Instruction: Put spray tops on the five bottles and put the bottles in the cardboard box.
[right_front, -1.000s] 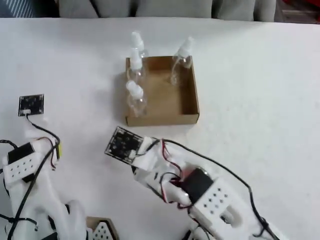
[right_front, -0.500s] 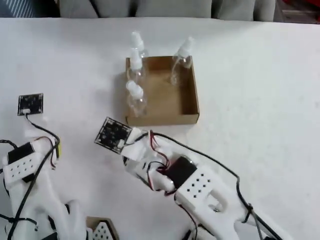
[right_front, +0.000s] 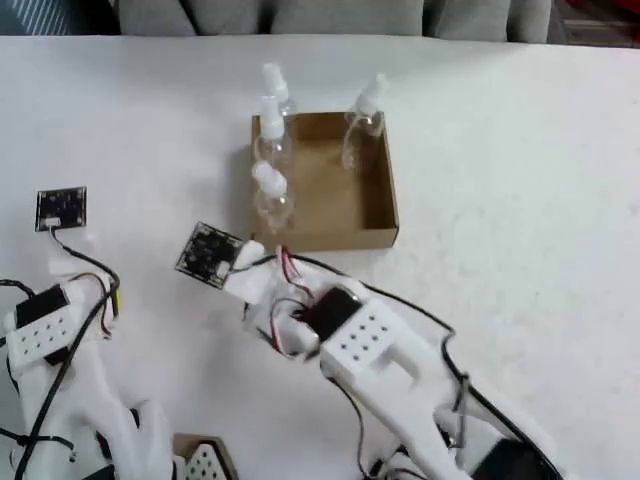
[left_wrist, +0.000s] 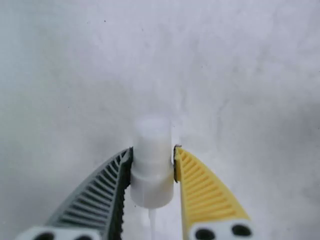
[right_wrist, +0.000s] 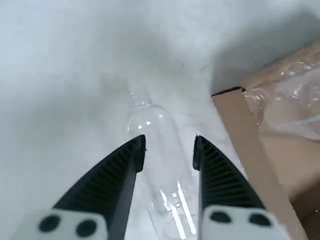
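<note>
Worktop (right_front: 520, 200): white, lightly textured, with grey upholstery along its far edge.

Item 1. Cardboard box (right_front: 375, 215), open-topped, at the middle of the worktop.

Item 2. Capped bottle (right_front: 271, 195), clear, white top on, inside the box against its left wall, nearest to me.

Item 3. Second capped bottle (right_front: 270, 130), against the same wall, farther along.

Item 4. Third capped bottle (right_front: 275, 85), at the far left corner; I cannot tell whether it stands inside the box or just beyond it.

Item 5. Fourth capped bottle (right_front: 362, 115), in the far right corner of the box, tilted.

Item 6. My left arm (right_front: 45, 335), at the near left, well apart from the box. My left pincer (left_wrist: 152, 167) pinches a white spray top (left_wrist: 152, 150) between its grey finger (left_wrist: 100, 200) and yellow finger (left_wrist: 200, 195), above bare worktop.

Item 7. My right arm (right_front: 370, 345), just near of the box. My right pincer (right_wrist: 169, 145) is open over an uncapped clear bottle (right_wrist: 160, 130) lying on the worktop, its black fingers apart, neck pointing away from the wrist. The bottle is outside the box, just beside its near left corner.
</note>
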